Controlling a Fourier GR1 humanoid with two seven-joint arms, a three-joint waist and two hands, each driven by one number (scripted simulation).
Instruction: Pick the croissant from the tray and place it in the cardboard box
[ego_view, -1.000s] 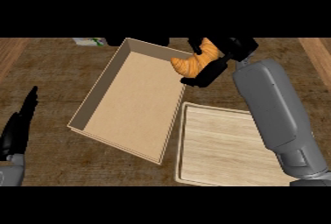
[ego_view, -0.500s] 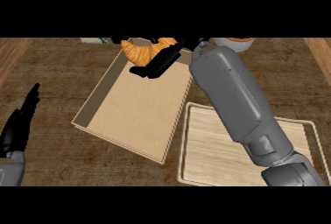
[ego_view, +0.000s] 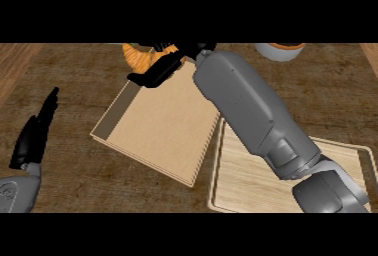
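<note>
You are looking at these finishes:
- counter (ego_view: 74, 75): dark brown wood, coarse streaked grain, matt.
- cardboard box (ego_view: 159, 130), centre: plain tan card, smooth and matt, paler along the wall edges.
- tray (ego_view: 244, 185), 5 o'clock: pale wood, fine straight grain, matt.
- croissant (ego_view: 136, 56), 12 o'clock: orange-brown crust, ridged.
- right hand (ego_view: 159, 70), 12 o'clock: black, plastic-looking, matt.
- right forearm (ego_view: 244, 110): smooth grey shell with a soft sheen.
- left hand (ego_view: 33, 137), 9 o'clock: same matt black.
- left forearm (ego_view: 15, 195), 8 o'clock: same smooth grey.
</note>
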